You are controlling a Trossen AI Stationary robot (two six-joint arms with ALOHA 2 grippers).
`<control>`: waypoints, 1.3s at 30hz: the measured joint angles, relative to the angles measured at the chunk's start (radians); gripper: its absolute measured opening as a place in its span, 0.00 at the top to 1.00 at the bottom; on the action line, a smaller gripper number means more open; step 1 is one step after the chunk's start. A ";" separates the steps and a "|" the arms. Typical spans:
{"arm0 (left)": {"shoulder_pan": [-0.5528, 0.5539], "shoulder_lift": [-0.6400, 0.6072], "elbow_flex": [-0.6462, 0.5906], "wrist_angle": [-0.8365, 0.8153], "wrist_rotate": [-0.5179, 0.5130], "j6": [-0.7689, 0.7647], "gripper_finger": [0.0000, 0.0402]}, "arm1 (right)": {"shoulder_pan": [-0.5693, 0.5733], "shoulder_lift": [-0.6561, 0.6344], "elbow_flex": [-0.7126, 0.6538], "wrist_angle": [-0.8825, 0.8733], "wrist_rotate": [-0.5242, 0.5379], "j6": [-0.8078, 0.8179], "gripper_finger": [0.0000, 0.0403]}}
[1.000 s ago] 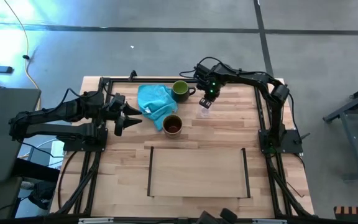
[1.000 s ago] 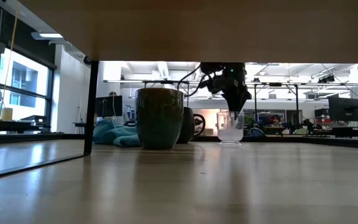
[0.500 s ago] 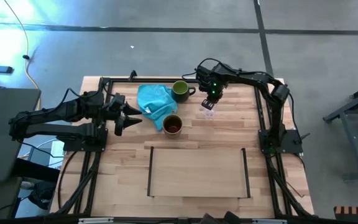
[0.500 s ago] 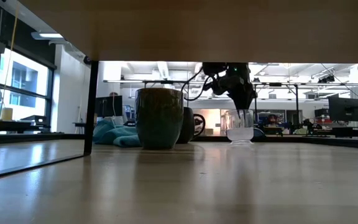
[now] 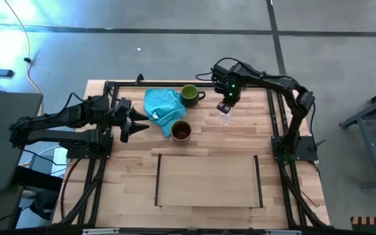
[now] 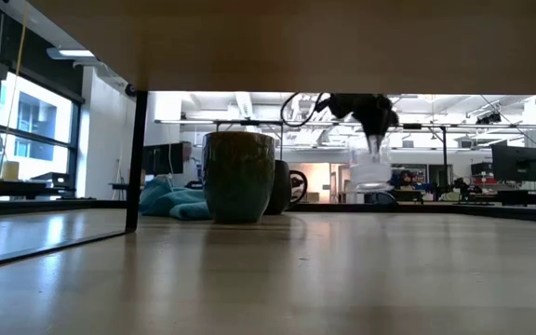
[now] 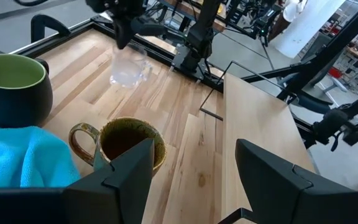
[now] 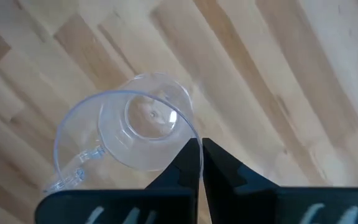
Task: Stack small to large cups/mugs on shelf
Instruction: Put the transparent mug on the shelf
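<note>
The right claw (image 5: 226, 106), pinching the rim of the small clear glass cup (image 8: 132, 127), holds it clear of the worktop (image 5: 240, 140) near the far edge, presumably bound for the pale wooden shelf (image 5: 206, 181).

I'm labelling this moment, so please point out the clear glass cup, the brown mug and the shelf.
clear glass cup (image 8: 138, 127), right wrist view, its base.
brown mug (image 7: 129, 140), left wrist view, its dark inside.
shelf (image 5: 207, 179), high view, bare board middle.

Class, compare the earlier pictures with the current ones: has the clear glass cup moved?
Yes. The right gripper, pinching the glass cup by its rim, has lifted it off the table and carried it farther from the green mug.
</note>
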 joint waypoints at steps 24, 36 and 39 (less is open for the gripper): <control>0.000 0.000 0.000 0.021 0.000 -0.004 0.46 | 0.122 -0.269 0.000 -0.181 -0.022 0.196 1.00; 0.000 0.001 0.000 0.031 0.000 -0.035 0.46 | 0.290 -0.339 0.000 -0.231 -0.041 0.293 1.00; 0.000 0.001 0.000 0.037 0.000 -0.042 0.46 | 0.327 -0.346 0.000 -0.231 -0.050 0.301 1.00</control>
